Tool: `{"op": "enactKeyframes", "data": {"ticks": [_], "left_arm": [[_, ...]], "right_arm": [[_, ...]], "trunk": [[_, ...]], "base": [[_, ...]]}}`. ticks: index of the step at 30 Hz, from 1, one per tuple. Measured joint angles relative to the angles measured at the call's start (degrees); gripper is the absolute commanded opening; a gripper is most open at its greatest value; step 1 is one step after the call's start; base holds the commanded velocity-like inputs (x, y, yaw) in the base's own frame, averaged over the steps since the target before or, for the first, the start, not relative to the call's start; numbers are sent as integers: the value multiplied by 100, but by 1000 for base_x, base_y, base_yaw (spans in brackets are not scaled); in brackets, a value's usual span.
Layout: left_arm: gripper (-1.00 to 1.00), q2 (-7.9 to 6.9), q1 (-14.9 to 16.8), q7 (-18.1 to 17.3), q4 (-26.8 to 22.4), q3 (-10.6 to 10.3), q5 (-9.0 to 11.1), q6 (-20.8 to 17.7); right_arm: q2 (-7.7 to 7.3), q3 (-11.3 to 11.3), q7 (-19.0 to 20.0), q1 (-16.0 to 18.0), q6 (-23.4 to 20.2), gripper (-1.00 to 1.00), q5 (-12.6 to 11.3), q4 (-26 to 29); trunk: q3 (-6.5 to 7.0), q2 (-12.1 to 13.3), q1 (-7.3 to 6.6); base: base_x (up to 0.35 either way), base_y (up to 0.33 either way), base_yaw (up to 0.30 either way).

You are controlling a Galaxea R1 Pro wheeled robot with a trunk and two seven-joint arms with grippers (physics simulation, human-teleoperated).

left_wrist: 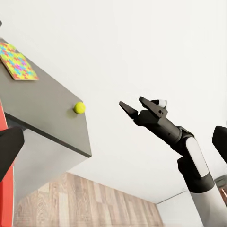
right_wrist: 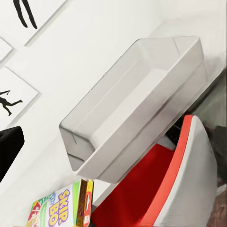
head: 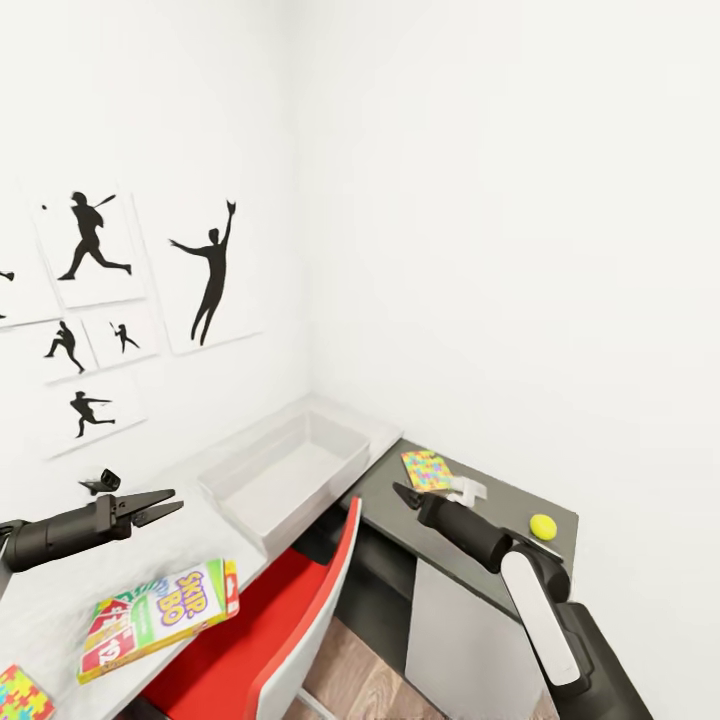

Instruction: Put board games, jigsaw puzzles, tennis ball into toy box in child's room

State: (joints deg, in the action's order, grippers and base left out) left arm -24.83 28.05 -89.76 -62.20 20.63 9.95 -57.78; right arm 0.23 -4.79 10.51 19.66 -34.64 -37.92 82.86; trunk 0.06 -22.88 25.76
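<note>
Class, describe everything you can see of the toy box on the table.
The toy box is a shallow, light grey, plastic-looking rectangular tray with flared sides and rounded corners. It sits upright and empty on the pale table, close to the wall, beyond the Skip-Bo box. Neither gripper touches it.

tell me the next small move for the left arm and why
Probably lower the open left gripper toward the Skip-Bo box just below it on the table. The gripper holds nothing, the toy box is empty, and that game lies closest, so grasping it looks like the shortest step.
</note>
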Motion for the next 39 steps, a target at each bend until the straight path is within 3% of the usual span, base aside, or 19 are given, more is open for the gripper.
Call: {"op": "enactKeyframes", "data": {"ticks": [20, 39], "left_arm": [[100, -1, 0, 0, -1, 10, 3, 3], [100, 6, 0, 0, -34, 2, 3, 3]], "right_arm": [[-31, 291, 26, 0, -44, 100, -9, -4], [-34, 319, 28, 0, -32, 100, -9, -7]], "trunk": [[0, 0, 0], [0, 0, 0]], "base": [[-2, 0, -281], [-13, 0, -280]]}}
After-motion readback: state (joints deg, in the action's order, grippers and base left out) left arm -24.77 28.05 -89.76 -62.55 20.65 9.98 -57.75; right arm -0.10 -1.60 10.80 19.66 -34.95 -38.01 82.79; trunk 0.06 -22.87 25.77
